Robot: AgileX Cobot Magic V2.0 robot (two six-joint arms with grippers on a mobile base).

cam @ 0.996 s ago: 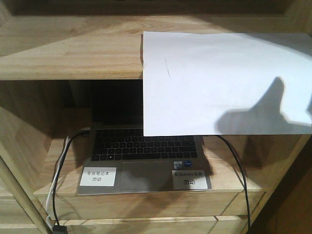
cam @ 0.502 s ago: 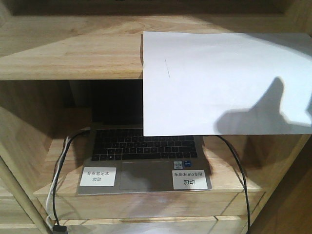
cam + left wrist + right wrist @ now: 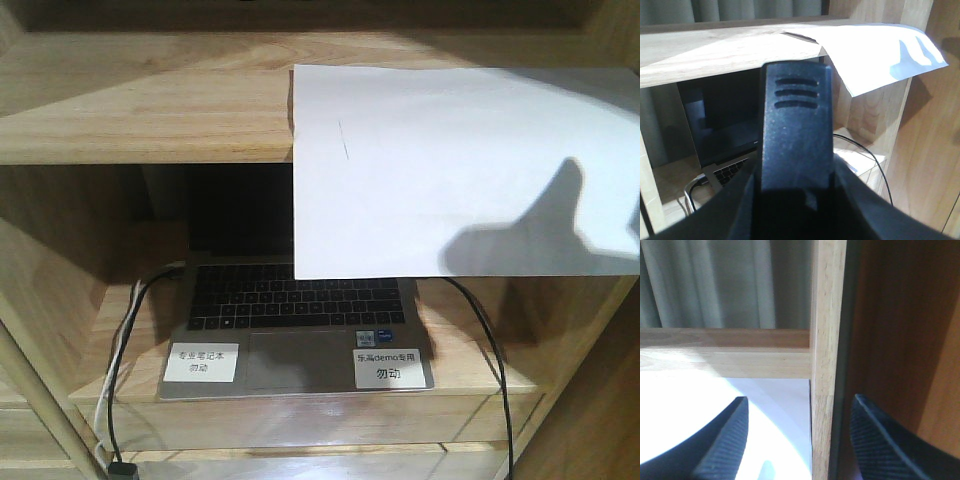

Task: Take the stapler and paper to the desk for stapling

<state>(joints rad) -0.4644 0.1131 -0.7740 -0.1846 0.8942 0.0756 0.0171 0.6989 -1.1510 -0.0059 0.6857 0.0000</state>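
Paper: plain white rectangular sheet of paper [image 3: 460, 170] lies on the pale wooden upper shelf board [image 3: 150, 110]. Its near part overhangs the front edge above the grey open laptop [image 3: 300, 320], and a short pen stroke shows near its left side.
Handling: I judge it light, limp and quick to crease. Flat on the board it gives me nothing to pinch, so the free overhanging edge looks like the place to take it, one finger above and one below, gently.
Right gripper: right gripper [image 3: 800, 399] is spread wide with nothing between its ribbed fingers. It sits above the sheet's right edge, and the wooden shelf upright [image 3: 827, 340] stands between the fingers in the wrist view.
Left gripper: left gripper [image 3: 796, 200] appears clenched on a ridged block that I take for the black plastic stapler [image 3: 797, 125], held in front of the shelf.
Stage: stapler seemingly in hand, paper not yet taken; the desk is in none of my views.
Risk: the upright crowds the right fingers, and dragging could buckle the sheet.
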